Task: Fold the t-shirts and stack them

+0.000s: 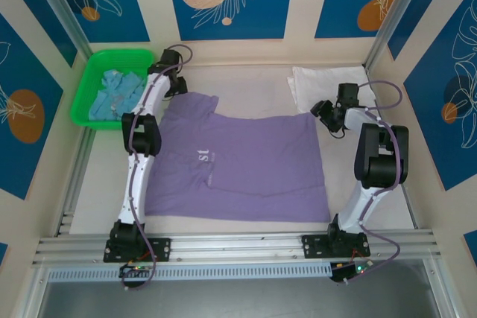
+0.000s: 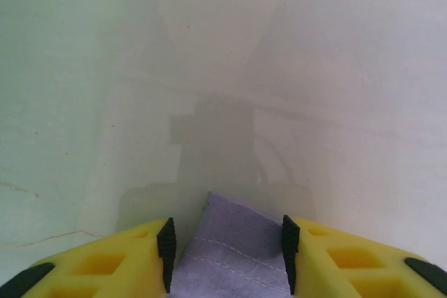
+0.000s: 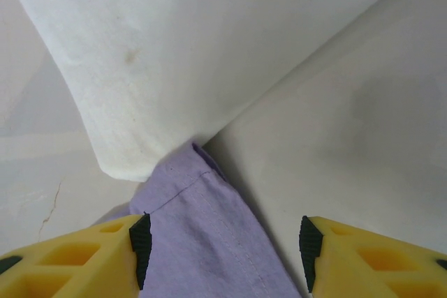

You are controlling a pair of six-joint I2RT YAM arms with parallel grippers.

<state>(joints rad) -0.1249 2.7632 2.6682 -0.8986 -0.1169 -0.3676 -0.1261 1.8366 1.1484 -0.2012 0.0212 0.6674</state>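
Purple t-shirt (image 1: 246, 161) lies flat on the table (image 1: 246, 83), with the white t-shirt (image 1: 320, 83) touching its far right corner. Right end effector (image 3: 223, 239), spread over that corner, could snag white cloth too. Left end effector (image 2: 227, 242), spread, could lose its small corner.

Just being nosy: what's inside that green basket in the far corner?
A crumpled light blue t-shirt lies in the green basket. Whatever might sit beneath it is covered, so I cannot tell.
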